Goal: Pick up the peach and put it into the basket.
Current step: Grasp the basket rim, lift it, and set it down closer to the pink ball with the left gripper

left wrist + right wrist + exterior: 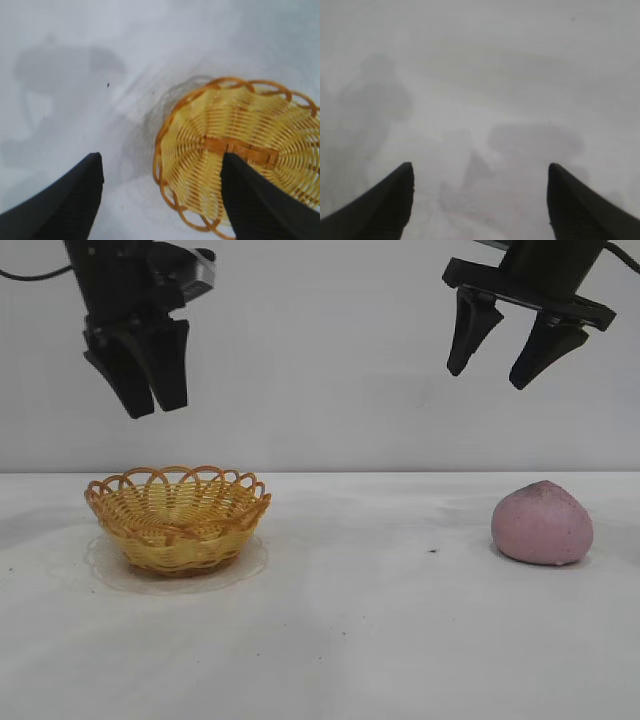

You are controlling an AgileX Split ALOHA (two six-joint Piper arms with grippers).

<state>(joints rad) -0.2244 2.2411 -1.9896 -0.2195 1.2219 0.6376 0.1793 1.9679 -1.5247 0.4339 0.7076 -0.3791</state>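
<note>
Peach (542,524) untouched on the desk (380,620); right claw (508,352), spread and empty, should probably be lowered straight over it; left claw (148,390) parted above basket (178,518)

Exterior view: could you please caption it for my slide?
Both open hands, left hand and right hand, hang above basket and peach.

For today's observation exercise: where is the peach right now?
In the exterior view the peach sits on the table at the right, below the open right tool, far from the basket.
</note>
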